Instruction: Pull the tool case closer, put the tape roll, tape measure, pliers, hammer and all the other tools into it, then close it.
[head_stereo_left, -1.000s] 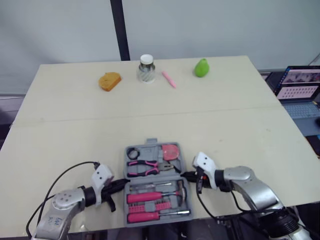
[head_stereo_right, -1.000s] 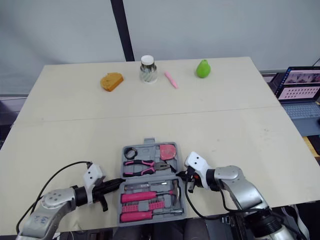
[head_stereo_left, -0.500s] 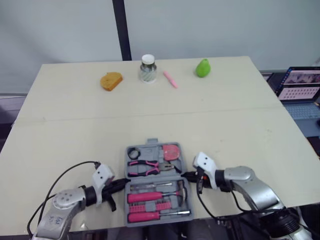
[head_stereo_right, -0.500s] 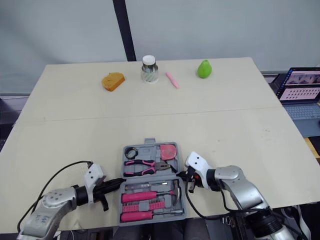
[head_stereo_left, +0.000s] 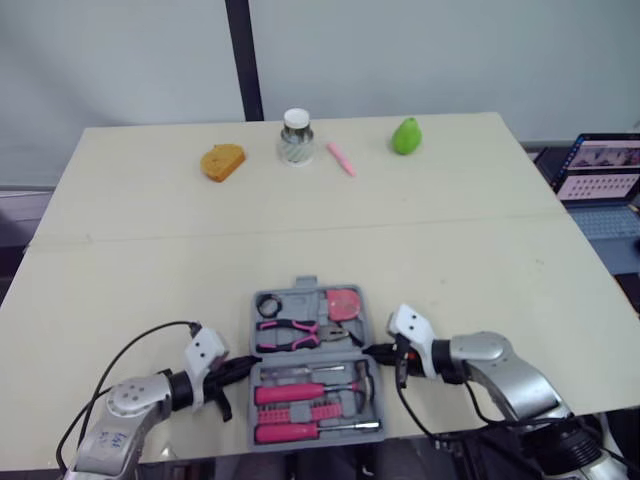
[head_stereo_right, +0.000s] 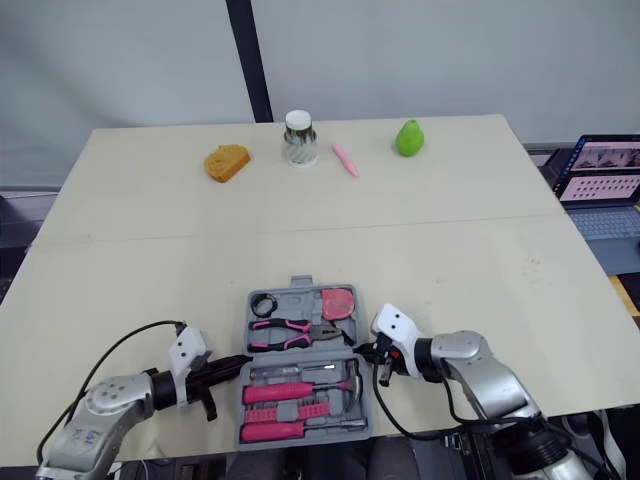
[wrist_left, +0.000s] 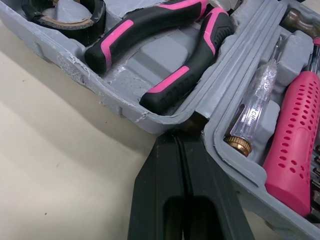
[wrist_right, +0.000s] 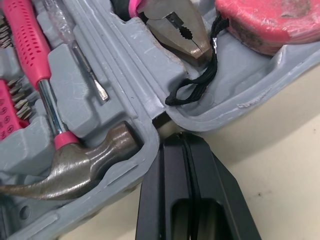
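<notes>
Tool case (head_stereo_left: 303, 299) lies open at the near edge of the surface (head_stereo_left: 450, 260), with pliers (wrist_left: 165, 50) in its far half and hammer (wrist_right: 75, 170) in its near half. Left claw (head_stereo_left: 243, 366) and right claw (head_stereo_left: 370, 351), each pressed together, touch its hinge ends from opposite sides.

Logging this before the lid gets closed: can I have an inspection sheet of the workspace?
Surface: beige table, seam across the middle.
Job's things: tool case open at the near edge; tape roll, pliers, tape measure in the far half; hammer in the near half.
Clutter: orange bread-like item, jar, pink marker, green pear along the far edge.
Grippers: left gripper shut, at the case's left hinge; right gripper shut, at its right hinge.
Cables: black cable loops from the left arm.
Surroundings: laptop to the right.
</notes>
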